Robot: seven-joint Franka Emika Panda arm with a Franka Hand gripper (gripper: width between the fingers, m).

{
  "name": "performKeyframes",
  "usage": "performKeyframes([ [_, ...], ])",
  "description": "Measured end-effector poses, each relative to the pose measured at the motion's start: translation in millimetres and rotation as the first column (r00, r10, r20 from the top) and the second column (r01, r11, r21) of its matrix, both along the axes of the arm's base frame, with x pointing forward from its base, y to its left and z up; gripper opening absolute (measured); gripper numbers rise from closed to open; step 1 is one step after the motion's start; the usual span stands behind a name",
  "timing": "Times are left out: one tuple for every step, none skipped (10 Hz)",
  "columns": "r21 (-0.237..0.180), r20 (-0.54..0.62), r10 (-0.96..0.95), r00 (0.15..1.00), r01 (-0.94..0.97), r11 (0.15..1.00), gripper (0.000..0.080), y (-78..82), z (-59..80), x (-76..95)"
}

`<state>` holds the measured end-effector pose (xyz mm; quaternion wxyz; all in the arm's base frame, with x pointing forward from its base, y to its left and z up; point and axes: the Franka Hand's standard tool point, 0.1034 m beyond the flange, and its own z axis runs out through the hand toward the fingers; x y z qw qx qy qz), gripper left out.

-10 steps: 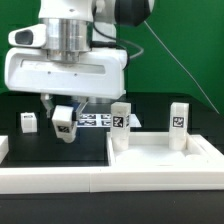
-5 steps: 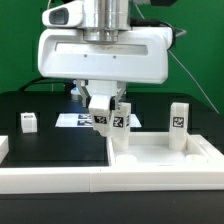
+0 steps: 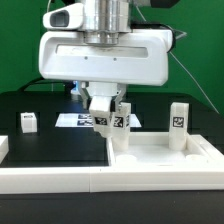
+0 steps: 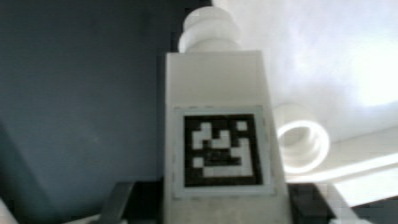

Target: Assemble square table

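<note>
My gripper (image 3: pixel 100 116) is shut on a short white blocky leg (image 3: pixel 99 106) with a black-and-white tag. It hangs just above the back left corner of the square table's white rimmed slab (image 3: pixel 165 160). In the wrist view the held leg (image 4: pixel 217 120) fills the middle between the two dark fingers (image 4: pixel 135 205), its rounded screw end pointing away. Beyond it is a round socket (image 4: pixel 302 146) in the slab. Two legs stand upright on the slab, one (image 3: pixel 122 128) right beside the held leg, one (image 3: pixel 179 122) at the back right. A fourth leg (image 3: pixel 28 122) lies on the black table at the exterior view's left.
The marker board (image 3: pixel 72 120) lies flat on the black table behind the gripper. A long white border bar (image 3: pixel 50 178) runs along the front edge. The arm's wide white wrist housing (image 3: pixel 105 58) hides much of the back of the scene.
Over the last second the gripper carried the leg toward the exterior view's right, from over the marker board to beside the standing left leg. In the last half second it moved slightly further right.
</note>
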<state>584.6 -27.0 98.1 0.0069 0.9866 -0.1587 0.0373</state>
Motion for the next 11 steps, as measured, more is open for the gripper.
performKeyframes([
  [0.007, -0.001, -0.016, 1.000, 0.016, 1.000, 0.0290, 17.3, 2.3, 3.1],
  [0.016, -0.011, -0.032, 0.999, 0.033, 0.999, 0.0290, 32.5, 6.4, 6.9],
  [0.024, -0.014, -0.053, 0.998, 0.053, 0.998, 0.0290, 47.0, 10.8, 13.0],
  [0.025, -0.017, -0.045, 0.999, 0.045, 0.999, 0.0290, 55.7, 11.6, 16.7],
  [0.024, -0.017, -0.040, 0.999, 0.041, 0.999, 0.0290, 54.4, 10.4, 16.3],
  [0.023, -0.009, -0.041, 0.999, 0.041, 0.999, 0.0290, 54.2, 10.5, 17.4],
  [0.020, 0.018, -0.039, 0.999, 0.038, 0.999, 0.0290, 55.1, 10.5, 20.1],
  [0.019, 0.017, -0.045, 0.999, 0.045, 0.999, 0.0290, 56.5, 10.4, 19.6],
  [0.017, 0.037, -0.058, 0.998, 0.057, 0.998, 0.0290, 66.2, 12.8, 22.1],
  [0.017, 0.100, -0.065, 0.993, 0.064, 0.998, 0.0290, 77.8, 15.0, 27.7],
  [0.019, 0.170, -0.076, 0.983, 0.074, 0.997, 0.0290, 89.8, 15.8, 31.8],
])
